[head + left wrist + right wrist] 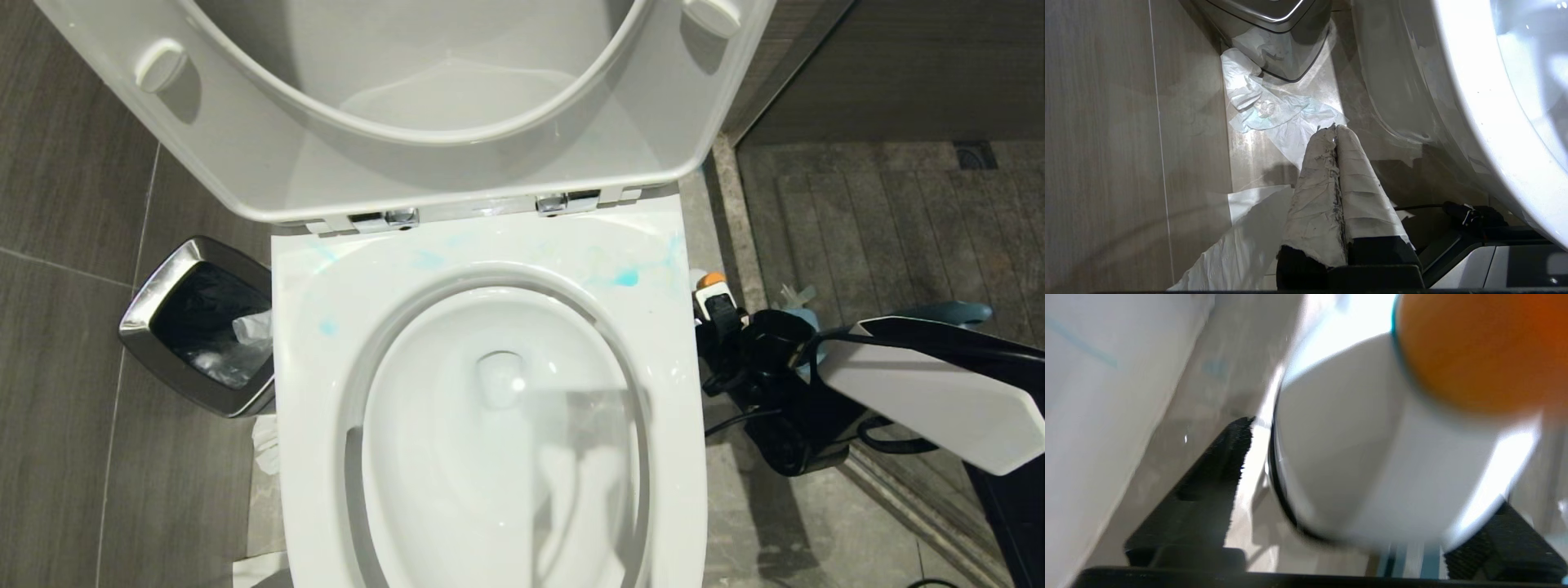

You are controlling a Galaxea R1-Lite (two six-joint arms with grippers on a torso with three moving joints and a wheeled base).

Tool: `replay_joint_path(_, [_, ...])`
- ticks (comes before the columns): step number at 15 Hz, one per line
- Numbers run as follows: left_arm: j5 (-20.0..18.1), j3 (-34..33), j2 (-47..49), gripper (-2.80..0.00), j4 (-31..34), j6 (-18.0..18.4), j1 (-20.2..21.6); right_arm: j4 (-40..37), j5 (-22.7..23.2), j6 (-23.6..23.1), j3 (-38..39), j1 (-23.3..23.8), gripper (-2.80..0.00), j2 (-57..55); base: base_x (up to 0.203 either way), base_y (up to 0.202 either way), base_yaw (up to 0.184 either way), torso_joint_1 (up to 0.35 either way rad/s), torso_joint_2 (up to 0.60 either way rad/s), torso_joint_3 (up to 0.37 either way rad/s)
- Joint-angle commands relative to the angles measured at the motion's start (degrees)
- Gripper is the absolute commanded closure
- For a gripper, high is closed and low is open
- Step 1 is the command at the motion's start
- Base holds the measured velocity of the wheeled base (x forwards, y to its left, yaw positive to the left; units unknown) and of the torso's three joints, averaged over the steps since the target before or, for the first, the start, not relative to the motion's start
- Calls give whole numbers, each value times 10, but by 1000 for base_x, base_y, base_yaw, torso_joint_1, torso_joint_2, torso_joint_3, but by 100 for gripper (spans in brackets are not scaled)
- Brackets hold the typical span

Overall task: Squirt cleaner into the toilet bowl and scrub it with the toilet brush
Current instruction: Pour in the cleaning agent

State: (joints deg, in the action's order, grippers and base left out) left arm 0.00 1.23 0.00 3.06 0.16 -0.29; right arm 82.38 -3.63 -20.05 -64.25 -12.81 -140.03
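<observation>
Right of centre in the head view, beside the glossy white ceramic toilet bowl (498, 457), the right gripper (722, 322) straddles the small white orange-capped cleaner bottle (1372, 457), jaws spread with a gap at one finger; best withdraw straight, not tipping it; the left gripper (1336, 132), pressed together, hangs idle near the floor.

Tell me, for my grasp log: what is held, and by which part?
Nothing: the right gripper stands open, fingers flanking the cleaner bottle at its white body, one visibly apart; left gripper shut, empty.
</observation>
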Motion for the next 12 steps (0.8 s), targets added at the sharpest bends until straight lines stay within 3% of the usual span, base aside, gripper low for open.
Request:
replay_joint_path(1, [0, 0, 1, 0, 0, 0, 0, 5, 1, -1, 32, 1, -280, 9, 0, 0, 0, 0, 0, 0])
replay_joint_path(5, [0, 0, 1, 0, 0, 0, 0, 6, 24, 0, 101, 2, -280, 22, 0, 0, 0, 0, 0, 0])
replay_joint_path(8, [0, 0, 1, 0, 0, 0, 0, 6, 30, -2, 84, 19, -280, 2, 0, 0, 0, 0, 0, 0])
replay_joint_path(12, [0, 0, 1, 0, 0, 0, 0, 4, 75, -14, 50, 42, -280, -29, 0, 0, 0, 0, 0, 0])
